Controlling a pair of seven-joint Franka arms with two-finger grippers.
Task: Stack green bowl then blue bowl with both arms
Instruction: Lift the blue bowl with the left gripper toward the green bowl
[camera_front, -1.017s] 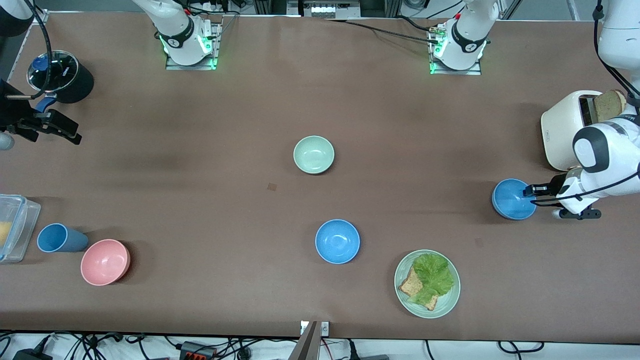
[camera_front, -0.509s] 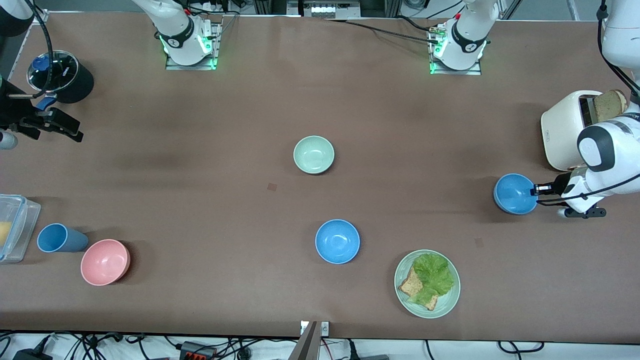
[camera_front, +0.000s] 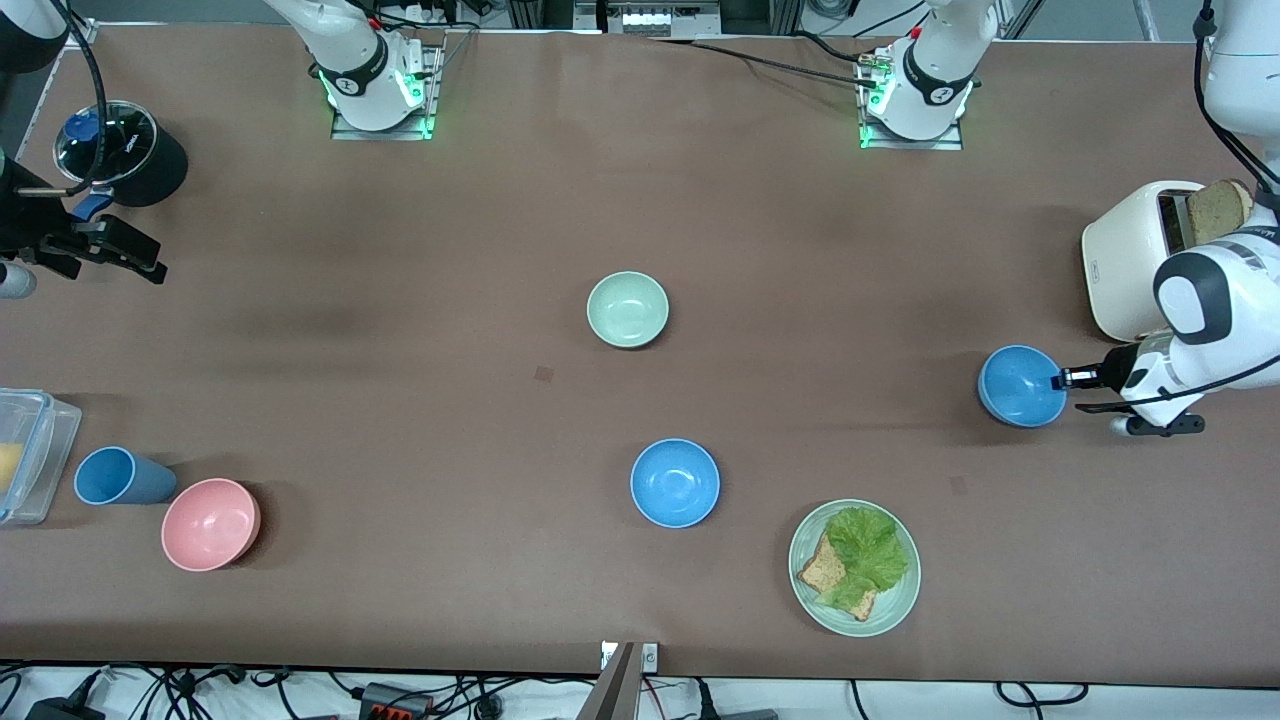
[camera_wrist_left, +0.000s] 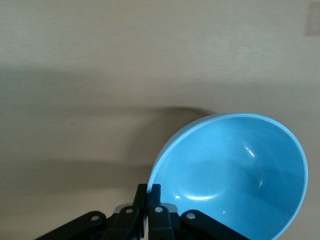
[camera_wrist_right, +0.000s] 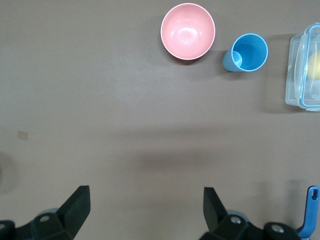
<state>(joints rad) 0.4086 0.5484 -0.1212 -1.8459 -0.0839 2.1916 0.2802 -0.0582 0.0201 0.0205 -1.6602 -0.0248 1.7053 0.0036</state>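
The green bowl (camera_front: 627, 309) sits mid-table. One blue bowl (camera_front: 675, 482) sits nearer the front camera than it. My left gripper (camera_front: 1062, 380) is shut on the rim of the other blue bowl (camera_front: 1020, 386), still resting on the table at the left arm's end; in the left wrist view the fingers (camera_wrist_left: 155, 192) pinch that bowl's rim (camera_wrist_left: 235, 175). My right gripper (camera_front: 118, 252) is open and empty, up over the right arm's end of the table; its fingertips (camera_wrist_right: 80, 200) show wide apart.
A green plate (camera_front: 854, 568) with lettuce and toast lies near the front edge. A white toaster (camera_front: 1135, 255) with bread stands by the left arm. A pink bowl (camera_front: 210, 523), blue cup (camera_front: 115, 476), clear container (camera_front: 28, 455) and black pot (camera_front: 120, 152) are at the right arm's end.
My left gripper has closed on the blue bowl's rim, shifting a little toward the table's middle. The right arm has barely moved.
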